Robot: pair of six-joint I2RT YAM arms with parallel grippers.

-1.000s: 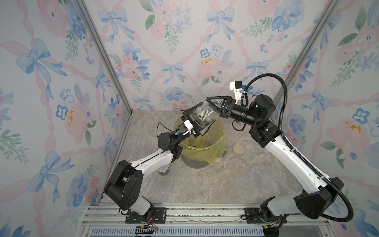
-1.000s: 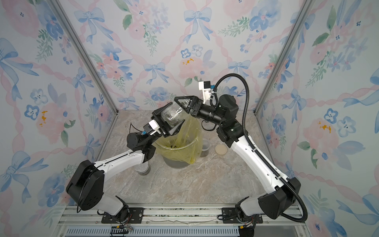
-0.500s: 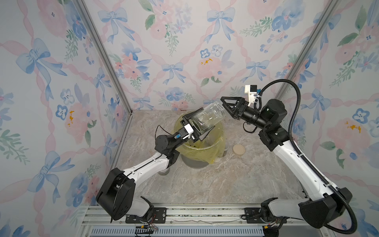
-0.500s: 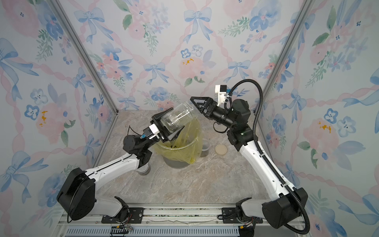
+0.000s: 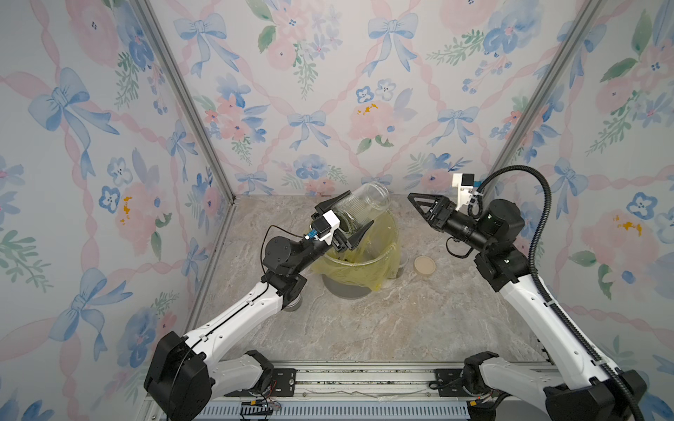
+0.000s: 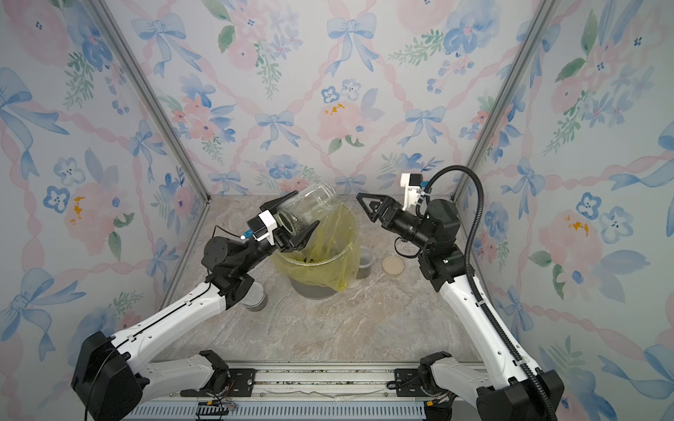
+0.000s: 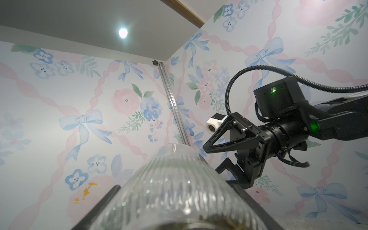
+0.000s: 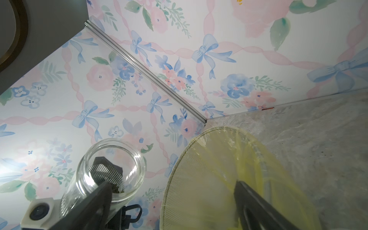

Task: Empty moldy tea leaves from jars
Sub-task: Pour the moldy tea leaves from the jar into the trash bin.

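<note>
The left end effector (image 5: pixel 355 211) grips the tilted ribbed jar (image 5: pixel 361 207) above the bin (image 5: pixel 344 289); the right end effector (image 5: pixel 417 207) gapes wide, empty, near the bin.

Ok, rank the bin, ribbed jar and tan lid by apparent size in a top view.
1. yellow-lined bin.
2. ribbed jar, raised nearer the camera, so likely flattered.
3. tan disc lid, clearly smallest.

Ribbed jar (image 7: pixel 175 191): base cut off by the left wrist frame edge. Second jar (image 5: pixel 291 306) mostly hidden under left arm (image 5: pixel 233 320) in a top view; third jar (image 5: pixel 400 263) half behind yellow bag (image 5: pixel 364 277). Dark specks (image 6: pixel 310 259) in bin (image 6: pixel 313 289): too small to identify. Right gripper (image 8: pixel 172 182): fingers (image 8: pixel 251 203) blurred, running off the frame edge; dark crumbs (image 8: pixel 119 191) at the ribbed jar's bottom partly behind one finger.
</note>
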